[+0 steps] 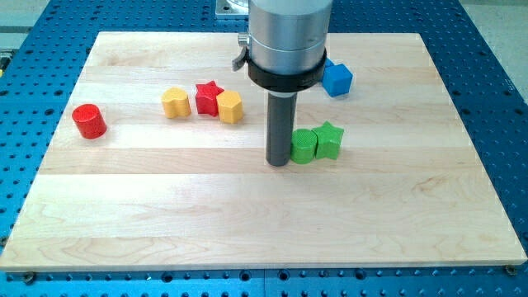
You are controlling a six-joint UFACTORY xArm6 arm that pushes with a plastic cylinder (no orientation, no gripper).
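Observation:
My tip (279, 162) rests on the wooden board just left of a green cylinder-like block (304, 147), touching it or very nearly so. A green star block (329, 139) sits pressed against that block's right side. Up and to the right, a blue cube (337, 78) lies just right of the arm's silver body (289, 37). To the left of the rod stand a yellow hexagon block (230, 106), a red star (209, 97) touching it, and a yellow rounded block (175, 103). A red cylinder (89, 120) stands alone at the far left.
The pale wooden board (247, 223) lies on a blue perforated table (495, 82). The arm's wide silver and black body hides part of the board's top edge.

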